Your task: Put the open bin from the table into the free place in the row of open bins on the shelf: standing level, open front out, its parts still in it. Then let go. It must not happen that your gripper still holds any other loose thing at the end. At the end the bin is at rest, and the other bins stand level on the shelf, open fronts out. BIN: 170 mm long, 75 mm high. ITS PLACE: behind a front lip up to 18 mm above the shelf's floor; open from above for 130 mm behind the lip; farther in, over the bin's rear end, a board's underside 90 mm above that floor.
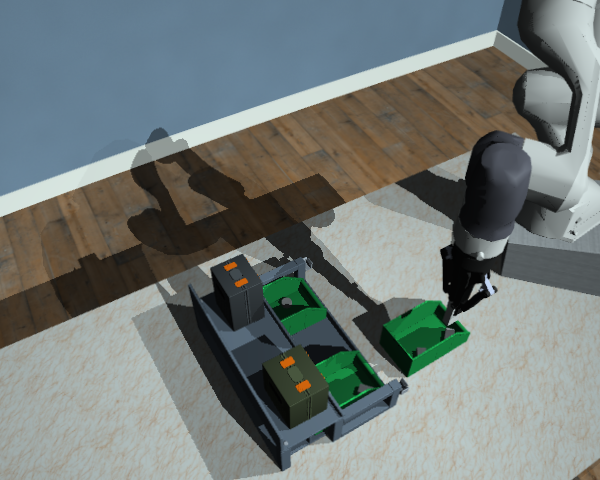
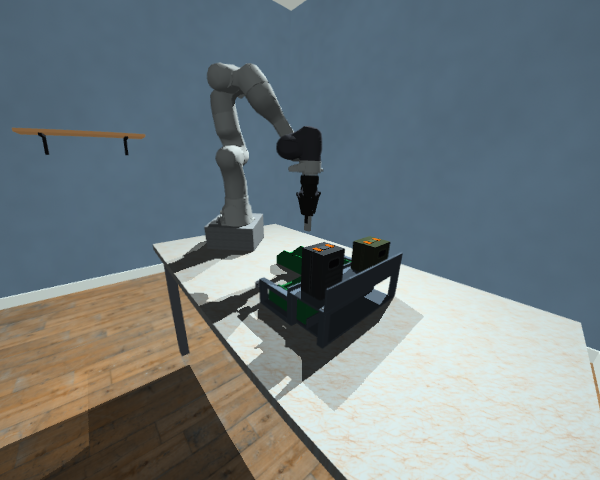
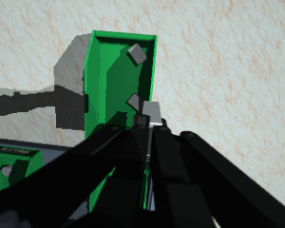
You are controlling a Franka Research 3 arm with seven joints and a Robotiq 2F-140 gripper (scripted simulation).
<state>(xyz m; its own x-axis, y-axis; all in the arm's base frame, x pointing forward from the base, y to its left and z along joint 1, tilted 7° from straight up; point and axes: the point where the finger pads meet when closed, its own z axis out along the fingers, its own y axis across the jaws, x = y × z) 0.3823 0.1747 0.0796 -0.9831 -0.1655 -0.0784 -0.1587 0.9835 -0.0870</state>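
Observation:
The green open bin (image 1: pixel 434 355) (image 2: pixel 289 259) (image 3: pixel 119 71) stands level on the table in front of the shelf. Grey parts (image 1: pixel 420 351) (image 3: pixel 137 54) lie in it. My gripper (image 1: pixel 448 316) (image 2: pixel 307 228) (image 3: pixel 150 113) is shut with nothing between the fingers, hanging above the bin near one long side; the bin is not held. The grey shelf (image 1: pixel 365 431) (image 2: pixel 359 304) holds a green bin (image 1: pixel 305 321) (image 3: pixel 26 173) at one end of the row and another green bin (image 1: pixel 348 373) at the other. The free place (image 1: pixel 323 334) lies between them. My fingers hide part of the wrist view.
A dark case (image 1: pixel 241 304) (image 2: pixel 318 271) and an olive case (image 1: pixel 297 400) (image 2: pixel 367 256) stand on the shelf's rear board, behind the row, and rise well above the bins. The shelf's raised end rail (image 1: pixel 367 413) is beside the olive case's end of the row.

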